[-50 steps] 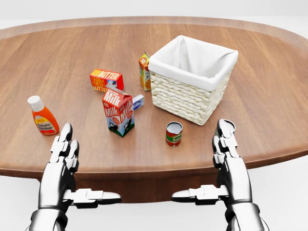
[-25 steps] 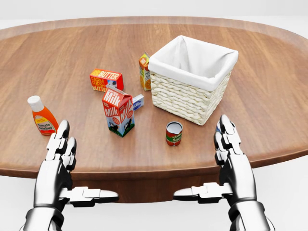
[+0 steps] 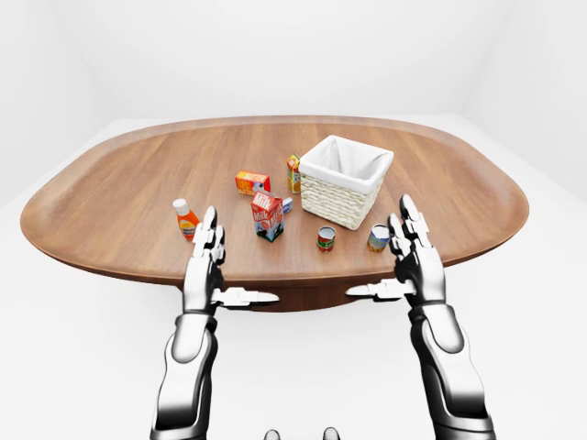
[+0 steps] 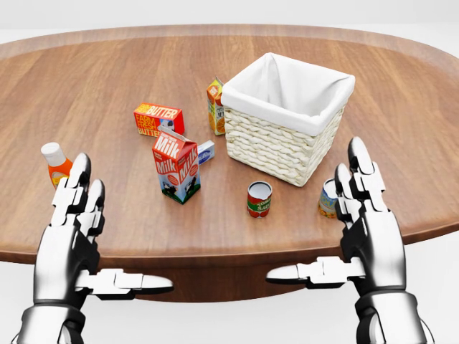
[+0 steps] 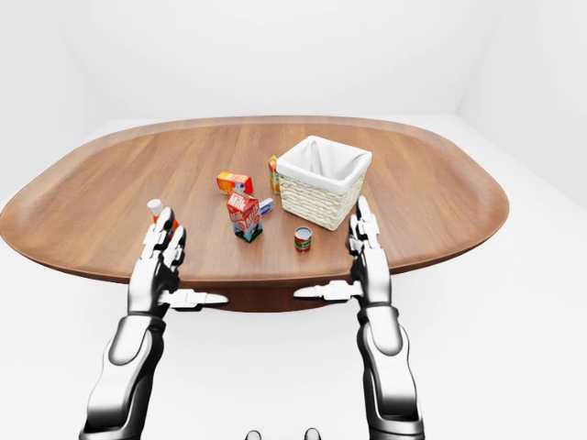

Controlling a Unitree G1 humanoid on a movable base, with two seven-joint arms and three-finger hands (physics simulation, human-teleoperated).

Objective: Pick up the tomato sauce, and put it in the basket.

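Observation:
The tomato sauce [image 4: 259,198], a small red can with a green band, stands upright on the wooden table [image 4: 100,79], just below the white-lined wicker basket [image 4: 272,147] in the head view. My left hand [image 4: 100,236] hovers open over the table's near edge at lower left, well left of the can. At lower right my right hand [image 4: 326,229] is also open, fingers straight and thumb pointing inward, to the right of the can. Neither hand touches it.
An orange ketchup bottle [image 4: 54,159] stands partly behind my left fingers. A milk carton [image 4: 176,165], a butter box [image 4: 158,119], a juice carton [image 4: 215,106] and a small blue-white box [image 4: 206,150] stand left of the basket. A second can [image 4: 328,198] peeks out beside my right fingers.
Both hands have risen in the head view and spread outward. The left now covers part of the ketchup bottle; the right has uncovered the second can. The table's things have not moved.

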